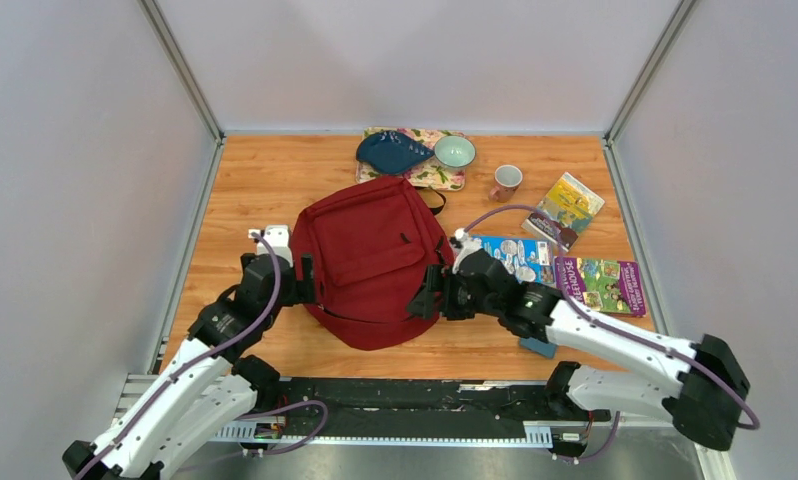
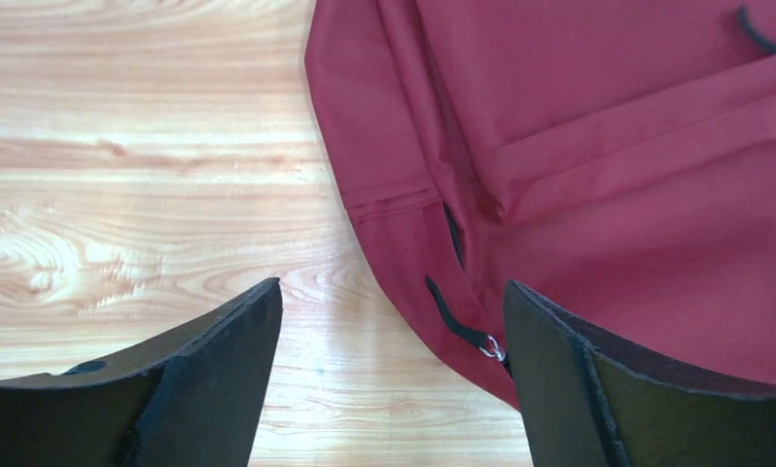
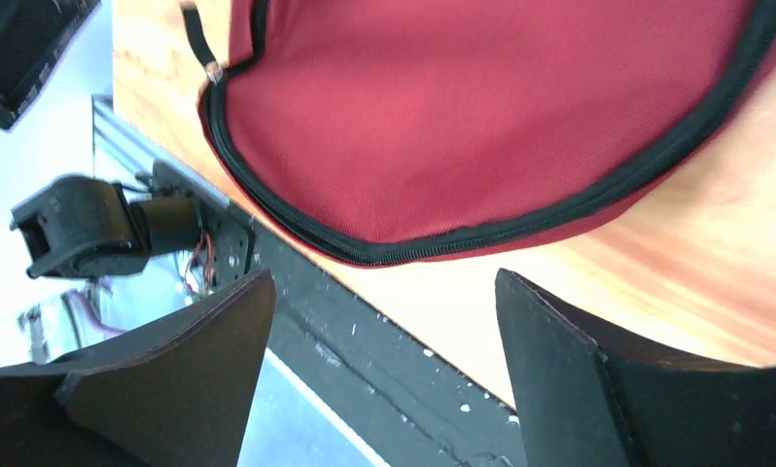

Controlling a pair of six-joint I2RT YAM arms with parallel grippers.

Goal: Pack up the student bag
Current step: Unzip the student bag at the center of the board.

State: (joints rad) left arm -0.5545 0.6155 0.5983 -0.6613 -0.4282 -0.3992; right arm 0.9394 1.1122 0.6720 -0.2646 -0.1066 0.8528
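Note:
The student bag point(image 1: 370, 255), a large dark red backpack with black zippers, lies flat in the middle of the wooden table. My left gripper point(image 1: 309, 282) is at its left edge and stands open. In the left wrist view the left gripper point(image 2: 392, 326) is open, the bag point(image 2: 608, 146) fills the right side, and a black zipper pull point(image 2: 459, 324) with a silver ring lies between the fingers, near the right one. My right gripper point(image 1: 423, 300) is open at the bag's near right edge. In the right wrist view the right gripper point(image 3: 384, 316) holds nothing, with the bag point(image 3: 481, 117) and its closed black zipper point(image 3: 433, 253) just beyond the fingertips.
At the back a floral mat point(image 1: 438, 178) carries a dark blue pouch point(image 1: 392, 152) and a green bowl point(image 1: 455, 151). A pink mug point(image 1: 505, 181) and three picture books point(image 1: 572, 205) point(image 1: 520, 255) point(image 1: 602, 284) lie on the right. A small blue item point(image 1: 537, 347) sits under my right arm. The white block point(image 1: 275, 236) by the left gripper is its wrist camera.

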